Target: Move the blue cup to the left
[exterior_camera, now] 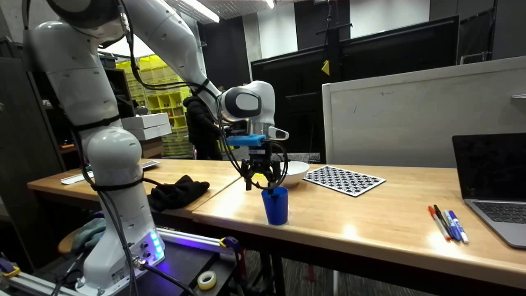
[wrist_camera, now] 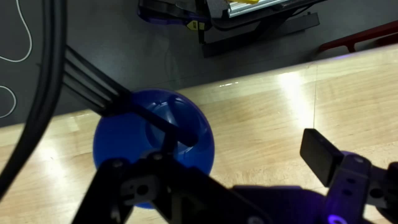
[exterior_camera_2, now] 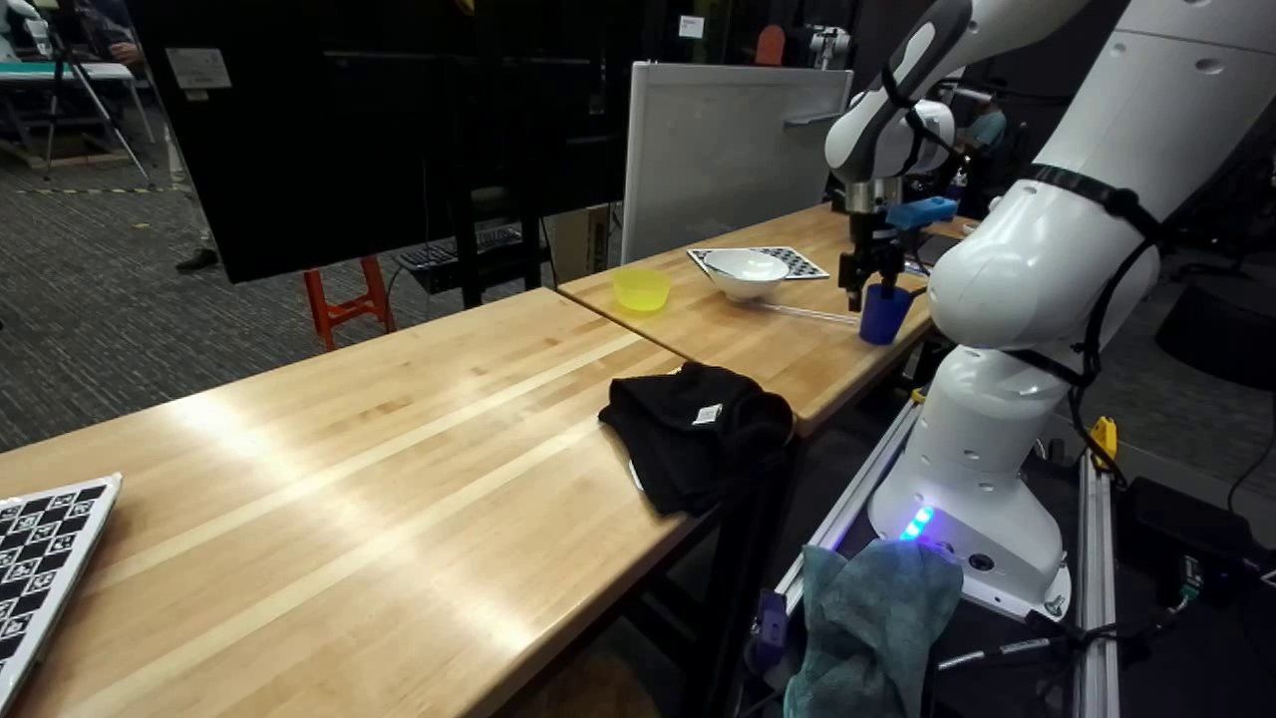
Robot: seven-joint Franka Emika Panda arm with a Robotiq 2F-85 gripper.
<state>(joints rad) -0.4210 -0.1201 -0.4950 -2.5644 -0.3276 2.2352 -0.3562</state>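
The blue cup [exterior_camera: 276, 210] stands upright near the table's front edge. It also shows in an exterior view [exterior_camera_2: 881, 321] and, from above, in the wrist view [wrist_camera: 116, 137]. My gripper [exterior_camera: 261, 187] is open right over it. In the wrist view the gripper's [wrist_camera: 248, 146] left finger is over the cup's mouth. The other finger is outside the cup, above bare wood. A dark pronged, fork-like shape [wrist_camera: 149, 116] lies across the cup's mouth by the left fingertip; I cannot tell if it is part of the gripper. I cannot tell if the finger touches the cup.
Behind the cup are a white bowl [exterior_camera: 296, 172], a yellow bowl [exterior_camera_2: 641, 289] and a checkered board [exterior_camera: 345, 180]. A black cloth [exterior_camera_2: 698, 429] lies on the adjoining table. Several pens [exterior_camera: 448, 224] and a laptop [exterior_camera: 497, 205] are at the far end.
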